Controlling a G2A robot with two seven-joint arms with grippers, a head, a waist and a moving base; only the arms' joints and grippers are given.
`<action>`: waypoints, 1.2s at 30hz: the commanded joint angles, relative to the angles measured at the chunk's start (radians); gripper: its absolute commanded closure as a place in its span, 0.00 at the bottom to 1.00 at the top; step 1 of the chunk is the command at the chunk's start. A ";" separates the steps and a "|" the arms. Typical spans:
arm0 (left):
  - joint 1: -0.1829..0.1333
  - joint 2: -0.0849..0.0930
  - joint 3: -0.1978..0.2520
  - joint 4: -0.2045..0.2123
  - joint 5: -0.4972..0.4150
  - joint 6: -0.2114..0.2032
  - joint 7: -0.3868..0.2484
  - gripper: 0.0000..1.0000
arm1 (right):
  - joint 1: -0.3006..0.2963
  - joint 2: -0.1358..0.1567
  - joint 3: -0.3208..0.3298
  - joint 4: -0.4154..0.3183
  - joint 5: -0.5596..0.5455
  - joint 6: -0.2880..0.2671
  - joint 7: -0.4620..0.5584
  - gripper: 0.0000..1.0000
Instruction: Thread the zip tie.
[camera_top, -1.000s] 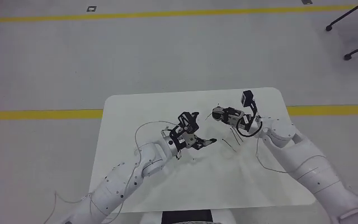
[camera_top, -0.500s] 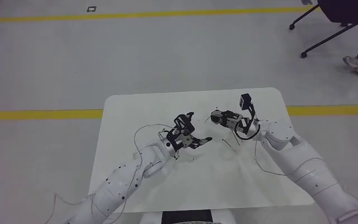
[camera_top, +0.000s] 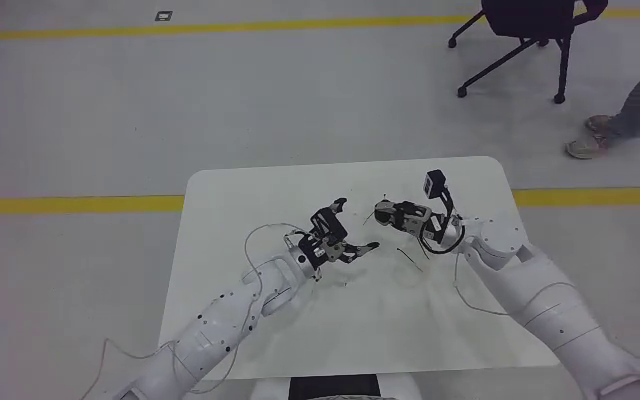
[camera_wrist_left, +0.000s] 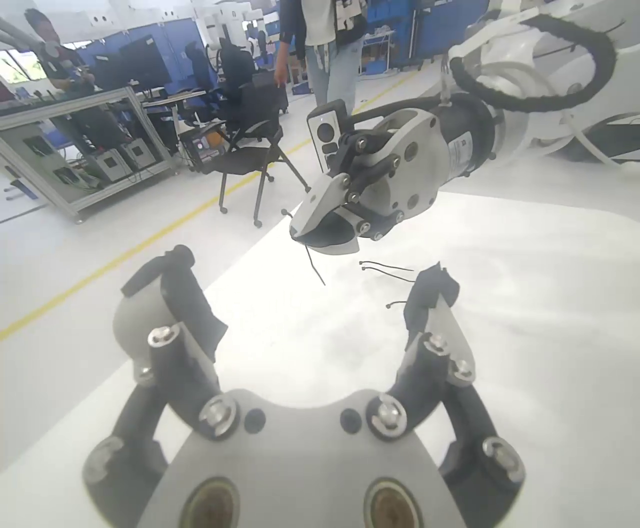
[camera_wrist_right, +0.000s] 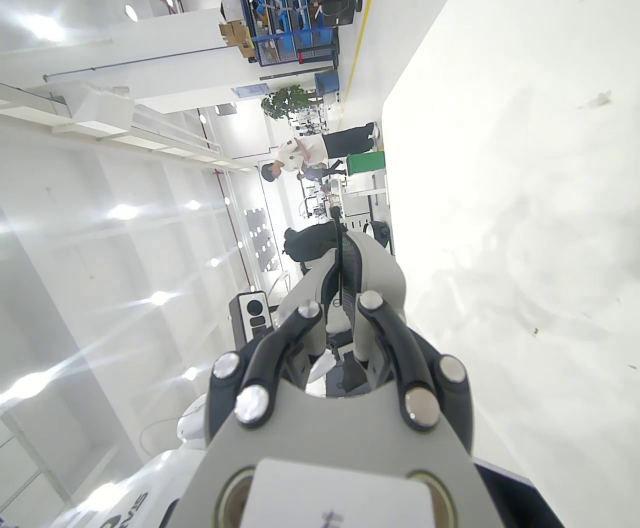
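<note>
Right end effector (camera_wrist_left: 299, 237) clamped on zip tie (camera_wrist_left: 314, 267) hanging beneath its tips; left end effector (camera_top: 360, 223) opposite, fingers apart.

A thin black zip tie (camera_wrist_left: 314, 267) is pinched in the closed tips of the right gripper (camera_wrist_left: 301, 239), its free tail hanging and curving down above the white table (camera_wrist_left: 525, 310) — while what look like three more loose ties (camera_wrist_left: 387, 268), also black, lie flat on the tabletop close together.
</note>
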 joint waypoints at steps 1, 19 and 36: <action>0.002 0.000 0.000 -0.002 -0.004 0.003 -0.001 0.00 | -0.004 -0.001 0.000 -0.002 -0.002 0.000 -0.008 1.00; 0.011 -0.006 -0.016 -0.002 -0.028 0.003 -0.045 0.65 | -0.057 -0.012 0.048 -0.059 -0.147 -0.036 -0.067 1.00; 0.015 -0.012 -0.017 0.002 -0.019 0.002 -0.052 0.80 | -0.087 -0.025 0.081 -0.086 -0.195 -0.036 -0.033 1.00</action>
